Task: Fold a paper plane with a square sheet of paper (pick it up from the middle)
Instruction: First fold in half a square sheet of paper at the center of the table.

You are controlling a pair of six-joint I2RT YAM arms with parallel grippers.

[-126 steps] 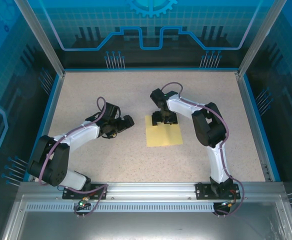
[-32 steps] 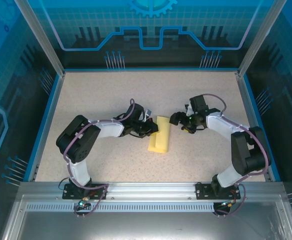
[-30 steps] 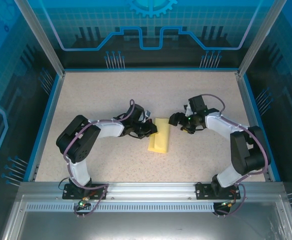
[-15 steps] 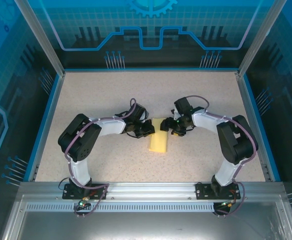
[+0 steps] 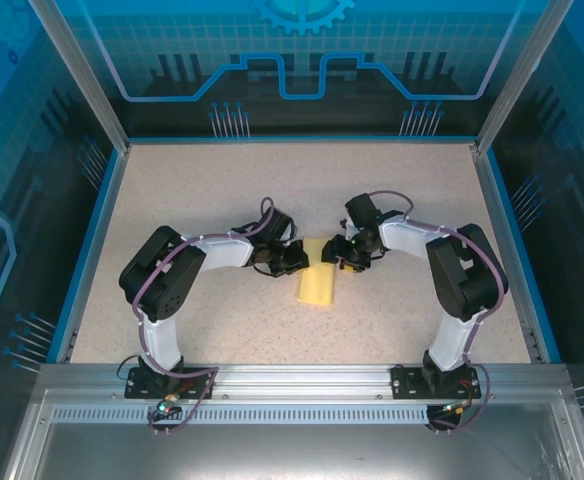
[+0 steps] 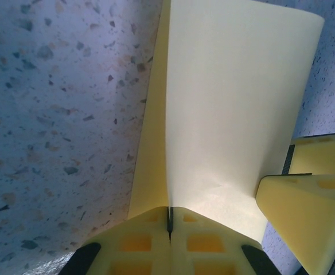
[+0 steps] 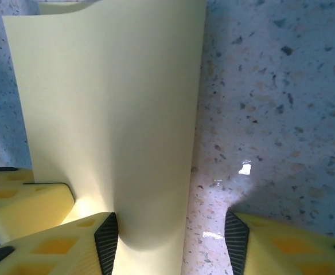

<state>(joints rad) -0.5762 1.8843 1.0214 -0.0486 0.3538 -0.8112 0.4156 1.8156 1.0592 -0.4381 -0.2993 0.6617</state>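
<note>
1. Left end effector (image 6: 168,220) — jaws pressed fully together, pinching the left edge of the square sheet of paper (image 5: 318,282) toward its far end. The paper's edge runs into the seam between the pads.
2. Square sheet of paper — folded over into a narrow strip, its upper layer bowed upward rather than flat. It lies near the middle of the desk (image 5: 222,190), long sides running from the far edge toward the near edge.
3. Right end effector (image 7: 170,232) — jaws apart, straddling the strip's rounded right edge. One finger sits at the paper, the other stands clear over bare desk; nothing is gripped.
</note>
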